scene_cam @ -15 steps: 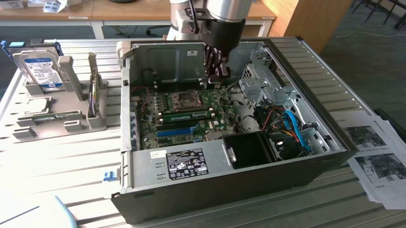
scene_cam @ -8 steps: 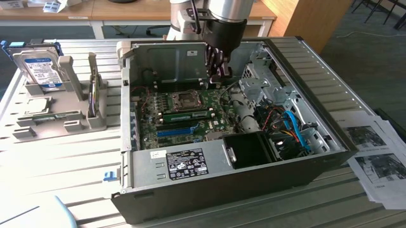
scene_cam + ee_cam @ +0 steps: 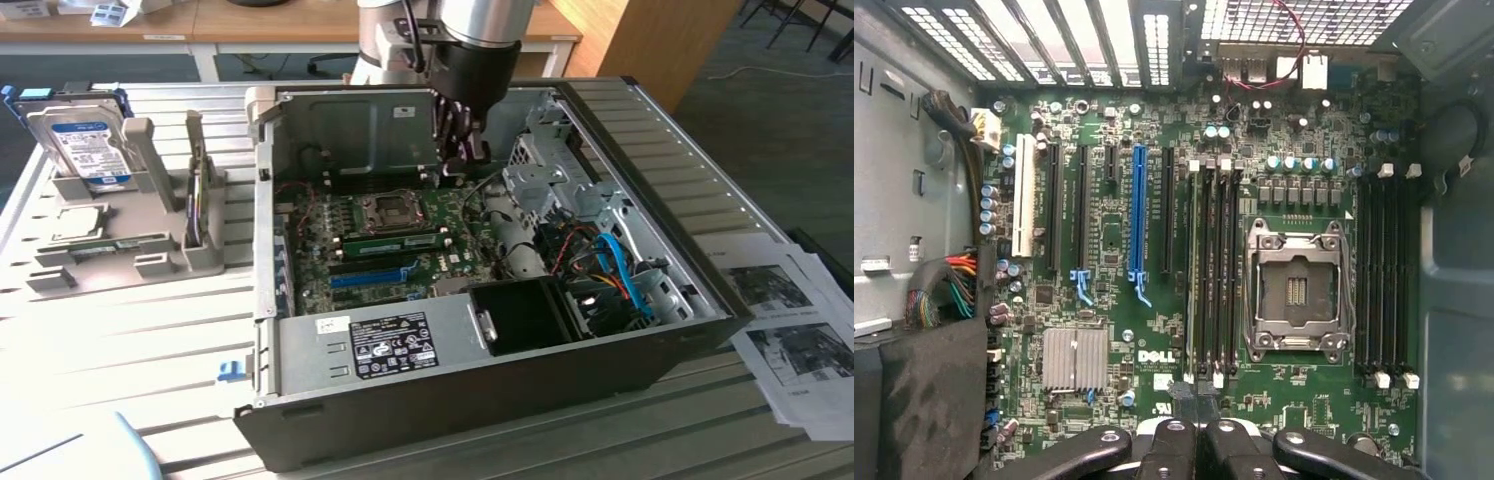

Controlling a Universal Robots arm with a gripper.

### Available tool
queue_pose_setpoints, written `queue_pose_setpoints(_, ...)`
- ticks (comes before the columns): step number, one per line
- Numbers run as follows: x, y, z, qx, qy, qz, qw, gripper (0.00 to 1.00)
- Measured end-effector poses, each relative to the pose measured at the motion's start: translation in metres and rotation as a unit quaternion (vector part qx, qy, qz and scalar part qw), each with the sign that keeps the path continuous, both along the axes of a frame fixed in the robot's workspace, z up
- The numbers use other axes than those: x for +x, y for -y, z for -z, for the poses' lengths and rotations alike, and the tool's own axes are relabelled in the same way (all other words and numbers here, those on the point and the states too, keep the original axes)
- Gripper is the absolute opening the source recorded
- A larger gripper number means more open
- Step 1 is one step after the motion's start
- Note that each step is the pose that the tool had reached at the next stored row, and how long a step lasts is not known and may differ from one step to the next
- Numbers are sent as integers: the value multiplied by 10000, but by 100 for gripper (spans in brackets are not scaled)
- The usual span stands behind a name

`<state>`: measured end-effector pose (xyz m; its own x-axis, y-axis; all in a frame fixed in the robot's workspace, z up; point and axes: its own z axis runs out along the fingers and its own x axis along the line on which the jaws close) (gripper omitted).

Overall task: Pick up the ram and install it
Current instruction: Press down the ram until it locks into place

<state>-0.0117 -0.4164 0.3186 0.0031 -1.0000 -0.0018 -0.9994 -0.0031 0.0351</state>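
Green ram (image 3: pixel 394 243) lies along black memory slot beside CPU socket (image 3: pixel 396 208), inside open tower case (image 3: pixel 467 410) on slatted counter (image 3: pixel 147 330). Case lies on side, so board faces up and you get straight-down access. Your end effector (image 3: pixel 458 172) hangs just above board near slot ends, fingers pinched together, nothing between them. Likely a blunt pusher for seating stick, not a grasp. Cannot tell whether slot clips are latched. Hard drive (image 3: pixel 83 140) stands in grey fixture, well apart.
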Motion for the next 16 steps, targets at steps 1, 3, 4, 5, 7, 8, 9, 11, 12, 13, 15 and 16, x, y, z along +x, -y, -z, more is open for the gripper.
queue_pose_setpoints(1,3,0,1,0,1,-5,10000,9)
queue_pose_setpoints(3,5,0,2,0,4,-14,10000,9)
queue_pose_setpoints(4,6,0,3,0,7,-19,10000,9)
queue_pose_setpoints(5,6,0,4,0,12,-25,10000,9)
queue_pose_setpoints(7,7,0,6,0,20,-36,10000,9)
queue_pose_setpoints(8,7,0,7,0,24,-40,10000,9)
queue_pose_setpoints(9,7,0,7,0,27,-43,10000,9)
queue_pose_setpoints(11,8,0,8,1,30,-49,10000,9)
queue_pose_setpoints(12,9,0,8,0,31,-52,10000,9)
queue_pose_setpoints(13,11,0,9,0,32,-56,10000,9)
queue_pose_setpoints(15,14,0,9,0,32,-62,10000,9)
queue_pose_setpoints(16,15,0,9,0,33,-64,10000,9)
